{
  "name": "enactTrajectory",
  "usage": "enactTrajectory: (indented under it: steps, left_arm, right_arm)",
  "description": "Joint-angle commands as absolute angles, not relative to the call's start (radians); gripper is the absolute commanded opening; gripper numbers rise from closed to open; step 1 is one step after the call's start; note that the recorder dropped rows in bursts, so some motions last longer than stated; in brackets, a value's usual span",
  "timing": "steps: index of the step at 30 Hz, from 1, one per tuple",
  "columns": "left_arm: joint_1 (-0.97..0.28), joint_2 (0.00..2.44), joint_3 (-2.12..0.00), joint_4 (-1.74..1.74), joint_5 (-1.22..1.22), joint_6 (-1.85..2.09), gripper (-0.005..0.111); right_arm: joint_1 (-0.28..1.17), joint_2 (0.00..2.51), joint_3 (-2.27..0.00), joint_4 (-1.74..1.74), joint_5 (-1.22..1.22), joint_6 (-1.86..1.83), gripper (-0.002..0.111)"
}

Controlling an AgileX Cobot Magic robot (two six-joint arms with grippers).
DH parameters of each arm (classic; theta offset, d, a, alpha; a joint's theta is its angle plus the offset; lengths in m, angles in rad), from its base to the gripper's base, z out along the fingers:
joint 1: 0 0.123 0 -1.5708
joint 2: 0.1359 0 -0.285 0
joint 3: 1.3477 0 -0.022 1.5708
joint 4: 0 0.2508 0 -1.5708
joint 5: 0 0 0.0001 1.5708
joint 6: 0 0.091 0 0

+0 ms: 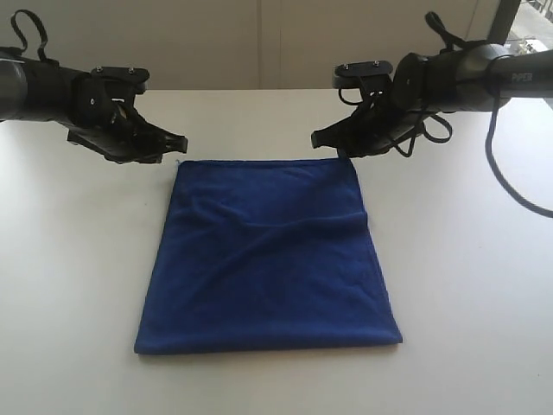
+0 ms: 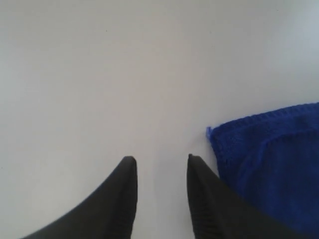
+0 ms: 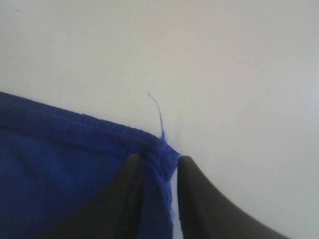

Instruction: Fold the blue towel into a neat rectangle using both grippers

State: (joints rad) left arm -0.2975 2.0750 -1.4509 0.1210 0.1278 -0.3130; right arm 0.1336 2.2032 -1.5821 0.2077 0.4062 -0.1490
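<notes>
The blue towel point(image 1: 268, 251) lies flat on the white table point(image 1: 69, 259) as a doubled, roughly square sheet with a soft crease across its upper half. My left gripper point(image 1: 177, 141) hovers just outside the towel's far left corner. It is open, with only bare table between its fingers point(image 2: 161, 159) and the towel corner point(image 2: 269, 159) off to one side. My right gripper point(image 1: 321, 138) is at the far right corner. Its jaws point(image 3: 159, 160) stand apart around the towel's corner point(image 3: 60, 169), with a thin gap beside one finger. A loose thread point(image 3: 157, 112) sticks out from that corner.
Bare white tabletop surrounds the towel on all sides. A pale wall point(image 1: 259, 43) rises behind the table's far edge. A black cable point(image 1: 510, 181) hangs from the right arm down over the table at the right.
</notes>
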Motion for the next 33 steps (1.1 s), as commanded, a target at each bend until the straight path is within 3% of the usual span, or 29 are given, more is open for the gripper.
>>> enactTrajectory:
  steps: [1, 8, 16, 22, 33]
  left_arm:
    - [-0.295, 2.072, -1.457, 0.116, 0.090, -0.311, 0.040]
    - [-0.302, 2.072, -1.457, 0.116, 0.008, -0.317, 0.040]
    - [-0.304, 2.101, -1.457, 0.116, -0.031, -0.321, 0.040]
    - [-0.306, 2.121, -1.457, 0.116, -0.035, -0.325, 0.042]
    - [-0.351, 2.117, -1.457, 0.120, 0.000, -0.313, 0.058]
  right_arm:
    - [0.129, 2.216, -1.586, 0.202, 0.389, -0.162, 0.025]
    - [0.129, 2.226, -1.585, 0.202, 0.410, -0.162, 0.023]
    - [0.129, 2.226, -1.585, 0.202, 0.402, -0.162, 0.000]
    - [0.129, 2.226, -1.585, 0.204, 0.395, -0.162, 0.000]
    - [0.129, 2.226, -1.585, 0.204, 0.395, -0.162, 0.000]
